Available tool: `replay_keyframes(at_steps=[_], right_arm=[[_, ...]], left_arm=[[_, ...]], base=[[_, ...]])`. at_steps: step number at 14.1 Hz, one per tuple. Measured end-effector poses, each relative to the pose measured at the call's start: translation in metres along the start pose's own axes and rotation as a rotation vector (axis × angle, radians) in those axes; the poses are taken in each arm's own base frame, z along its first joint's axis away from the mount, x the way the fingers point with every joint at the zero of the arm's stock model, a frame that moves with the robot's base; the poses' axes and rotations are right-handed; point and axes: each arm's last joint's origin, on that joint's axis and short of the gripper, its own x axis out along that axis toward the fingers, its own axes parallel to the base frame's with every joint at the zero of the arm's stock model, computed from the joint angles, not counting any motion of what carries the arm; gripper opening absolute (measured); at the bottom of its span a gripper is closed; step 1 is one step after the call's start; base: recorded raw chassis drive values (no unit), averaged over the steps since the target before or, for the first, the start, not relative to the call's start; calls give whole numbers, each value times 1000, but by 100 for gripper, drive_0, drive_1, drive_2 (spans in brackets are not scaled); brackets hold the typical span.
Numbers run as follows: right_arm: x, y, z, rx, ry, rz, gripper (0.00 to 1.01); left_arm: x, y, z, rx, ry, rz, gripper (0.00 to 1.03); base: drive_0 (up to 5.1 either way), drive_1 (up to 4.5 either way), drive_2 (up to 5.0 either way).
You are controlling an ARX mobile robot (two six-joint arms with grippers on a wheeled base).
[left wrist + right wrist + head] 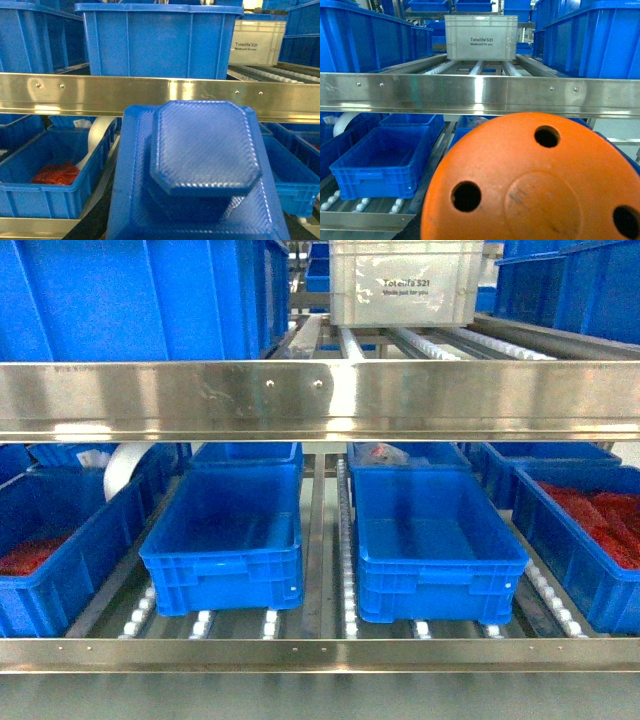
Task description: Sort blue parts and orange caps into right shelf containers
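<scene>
A blue part (200, 150), a ridged octagonal block on a wider base, fills the lower left wrist view and hides the left gripper's fingers. It hangs in the air in front of the shelf. A round orange cap (530, 185) with three dark holes fills the lower right wrist view the same way and hides the right gripper's fingers. Neither arm shows in the head view. On the lower shelf stand blue crates: two empty ones (225, 530) (435, 540), and one at the right edge (575, 550) holding red-orange pieces (605, 520).
A steel shelf rail (320, 400) runs across at mid height, with a second rail (320, 652) at the front edge. Above it sit large blue crates and a white crate (405, 280). A left crate (60, 540) holds red pieces, with a white roll (125, 468) behind it. Crates rest on roller tracks (345, 580).
</scene>
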Motion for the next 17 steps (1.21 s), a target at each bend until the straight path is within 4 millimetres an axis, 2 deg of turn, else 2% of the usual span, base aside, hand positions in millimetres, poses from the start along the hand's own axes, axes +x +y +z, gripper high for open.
replay_keyframes(at_steps=[17], right_arm=[[0, 0, 0, 1, -3, -3, 44]], left_arm=[[0, 0, 0, 3, 2, -5, 42]], base=[[0, 0, 0]])
